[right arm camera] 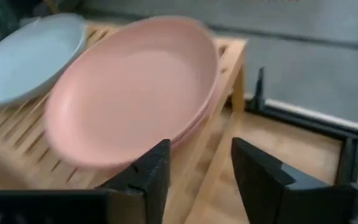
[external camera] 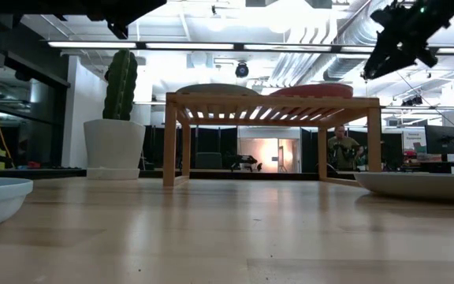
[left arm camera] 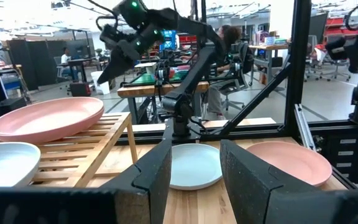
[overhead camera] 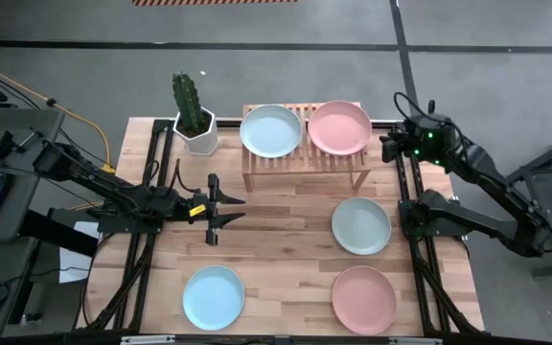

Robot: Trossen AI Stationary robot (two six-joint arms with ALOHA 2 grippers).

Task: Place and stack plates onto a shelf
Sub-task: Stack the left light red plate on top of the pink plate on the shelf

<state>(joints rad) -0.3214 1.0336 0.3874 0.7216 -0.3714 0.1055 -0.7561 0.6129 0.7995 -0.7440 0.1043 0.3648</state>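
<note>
The bench (overhead camera: 286, 225) carries everything, and the shelf (overhead camera: 305, 158) stands at its far middle with two plates already on its slats: a pale blue-green plate (overhead camera: 271, 131) on the left half and a pink plate (overhead camera: 340, 127) on the right half — in the right wrist view the pink one shows a doubled rim, so it may be two stacked, though I cannot be sure.

Three plates lie loose on the bench. The mint plate (overhead camera: 361, 225) lies just in front of the shelf's right end, a second pink plate (overhead camera: 364, 298) nearer the front edge on the same side, and a light blue plate (overhead camera: 213, 297) at the front left.

The turning point is this — both right-side plates lie toward the front from the right gripper (overhead camera: 392, 146), which hangs just beside the shelf's right end, empty, its fingers a plate-rim's gap apart. The mint plate is the nearer one and falls to the right arm; being round, it has no long axis to align to.

The left gripper (overhead camera: 230, 208) sits mid-bench, pointing right, fingers spread and holding nothing; the light blue plate lies in front of it. The cactus pot (overhead camera: 197, 129) stands by the shelf's left end, a thing for the left arm to clear.
</note>
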